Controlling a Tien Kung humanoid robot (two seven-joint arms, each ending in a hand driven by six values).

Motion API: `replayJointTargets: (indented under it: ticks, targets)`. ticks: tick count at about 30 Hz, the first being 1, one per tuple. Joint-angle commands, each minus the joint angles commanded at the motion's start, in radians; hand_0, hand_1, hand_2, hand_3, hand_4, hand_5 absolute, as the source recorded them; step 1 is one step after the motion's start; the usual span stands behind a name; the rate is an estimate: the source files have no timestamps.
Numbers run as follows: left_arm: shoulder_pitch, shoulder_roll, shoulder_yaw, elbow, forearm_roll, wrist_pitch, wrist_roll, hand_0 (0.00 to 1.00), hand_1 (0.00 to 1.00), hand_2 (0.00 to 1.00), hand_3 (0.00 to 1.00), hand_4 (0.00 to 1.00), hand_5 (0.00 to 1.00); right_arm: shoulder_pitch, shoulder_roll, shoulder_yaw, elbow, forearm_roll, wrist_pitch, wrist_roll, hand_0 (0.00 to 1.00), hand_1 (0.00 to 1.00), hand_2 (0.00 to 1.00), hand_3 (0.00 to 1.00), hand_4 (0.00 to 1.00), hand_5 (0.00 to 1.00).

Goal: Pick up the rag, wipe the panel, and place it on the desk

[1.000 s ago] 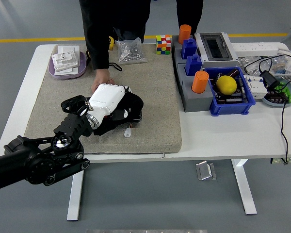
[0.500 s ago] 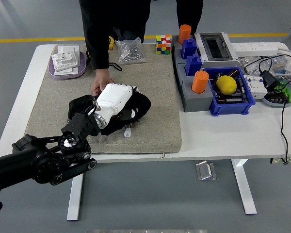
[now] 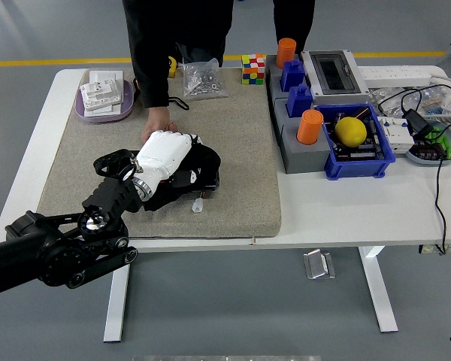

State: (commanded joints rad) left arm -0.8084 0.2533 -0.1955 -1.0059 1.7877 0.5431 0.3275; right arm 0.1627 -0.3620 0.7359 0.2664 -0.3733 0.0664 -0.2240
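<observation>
A black rag [image 3: 201, 167] lies bunched on a dark panel on the beige mat [image 3: 237, 128] that covers the left half of the table. My left hand [image 3: 165, 153], white with a black arm behind it, presses down on the rag with its fingers curled over the cloth. The rag sticks out to the right of and below the hand. A person at the far side rests one hand [image 3: 156, 122] just above my hand. My right arm is out of the picture.
A small white piece [image 3: 198, 204] lies on the mat below the rag. A purple tray [image 3: 85, 111] and a bag of parts [image 3: 203, 79] sit at the back left. Grey and blue boxes [image 3: 357, 147], orange cylinders [image 3: 310, 126] and cables [image 3: 425, 120] crowd the right.
My left hand slid the rag right and slightly away half a second ago, then drew it back left; it now sits about where it was one second ago.
</observation>
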Motion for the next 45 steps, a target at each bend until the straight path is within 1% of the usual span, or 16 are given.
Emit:
replayJointTargets:
  ticks: [10, 16, 26, 30, 40, 45]
  targets:
    - [0.024, 0.047, -0.029, 0.004, 0.011, -0.005, -0.001, 0.213, 0.089, 0.526, 0.469, 0.135, 0.002, -0.009, 0.004, 0.011, -0.002, -0.005, -0.001, 0.001, 0.768, 0.599, 0.706, 0.639, 0.998, 0.578]
    - [0.035, 0.067, -0.031, 0.002, 0.018, -0.008, -0.001, 0.213, 0.089, 0.526, 0.468, 0.135, 0.002, -0.012, 0.007, 0.011, -0.004, -0.003, -0.002, 0.002, 0.769, 0.599, 0.706, 0.639, 0.998, 0.578]
    - [0.064, 0.117, -0.060, -0.022, 0.040, -0.010, -0.002, 0.211, 0.089, 0.525, 0.468, 0.135, 0.002, -0.019, 0.016, 0.020, -0.003, -0.007, -0.004, 0.005, 0.769, 0.600, 0.706, 0.638, 0.998, 0.578]
    - [0.074, 0.143, -0.079, -0.028, 0.054, -0.012, -0.001, 0.212, 0.089, 0.525, 0.468, 0.135, 0.002, -0.021, 0.016, 0.026, -0.004, -0.008, -0.004, 0.005, 0.769, 0.600, 0.706, 0.639, 0.998, 0.579]
    - [0.087, 0.176, -0.104, -0.026, 0.062, -0.014, 0.000, 0.213, 0.089, 0.525, 0.468, 0.134, 0.002, -0.021, 0.017, 0.035, -0.004, -0.011, -0.006, 0.005, 0.769, 0.600, 0.706, 0.639, 0.998, 0.579]
    - [0.104, 0.195, -0.124, -0.025, 0.065, -0.014, -0.002, 0.211, 0.089, 0.524, 0.468, 0.134, 0.002, -0.021, 0.016, 0.038, -0.004, -0.012, -0.006, 0.004, 0.769, 0.600, 0.706, 0.639, 0.998, 0.578]
